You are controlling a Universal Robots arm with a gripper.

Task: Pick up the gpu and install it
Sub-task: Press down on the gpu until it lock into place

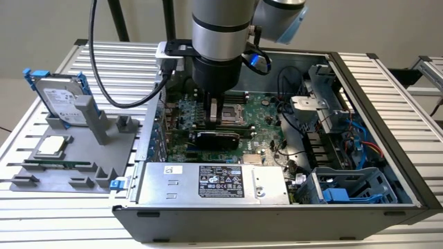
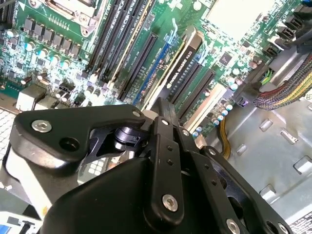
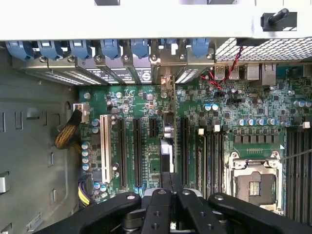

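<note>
Green motherboard [image 3: 243, 112] dotted with black slots, black card [image 1: 218, 138] with a green edge, black gripper [image 3: 170, 183], silver arm [image 1: 218, 23], blue-railed silver hard drive [image 1: 62, 101], grey stand [image 1: 69, 155], blue slot clips [image 3: 109, 48].

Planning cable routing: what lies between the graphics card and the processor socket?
In the first wrist view, black slots on the green board lie between the graphics card and the processor socket; a memory stick is plugged into one of them.

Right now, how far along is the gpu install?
Picking up looks done: the gpu is inside the computer case, standing edge-down among the motherboard slots. In hand: the gripper is directly over its top edge. Whether the card is fully seated in its slot cannot be told.
</note>
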